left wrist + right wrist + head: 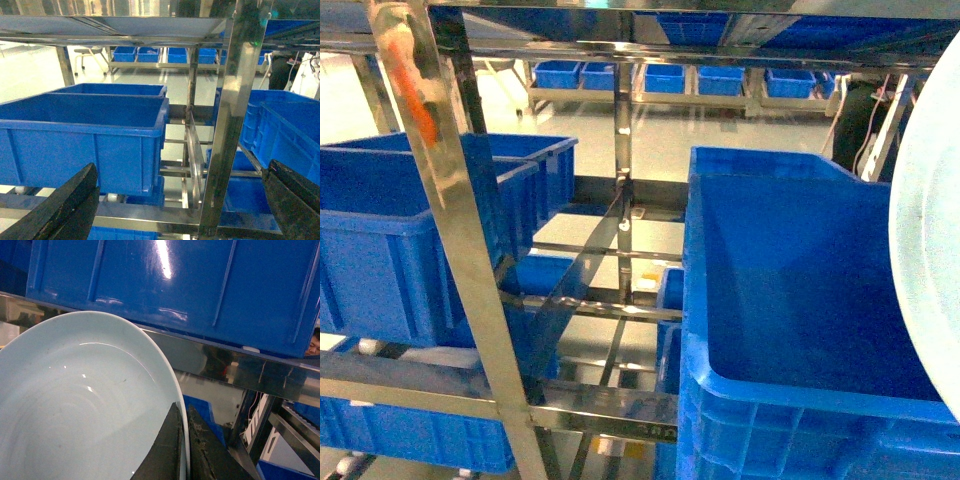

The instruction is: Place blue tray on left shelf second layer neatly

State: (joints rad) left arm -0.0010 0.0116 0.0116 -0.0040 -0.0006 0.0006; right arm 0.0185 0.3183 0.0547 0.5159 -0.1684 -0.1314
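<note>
My right end effector (184, 450) is pinched on the rim of the blue tray (75, 405), held edge-on at the far right, off the rack. My left end effector (180, 210) is spread, empty. I'd level it, then carry it left. The crates (800, 290) look empty.

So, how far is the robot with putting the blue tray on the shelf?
Done: the right gripper is shut on the rim of the blue tray, which is lifted up.
In hand: the tray hangs at the right edge of the head view, beside a blue crate.
Left: carrying it over to the left shelf second layer and placing it. The left gripper is open.
</note>
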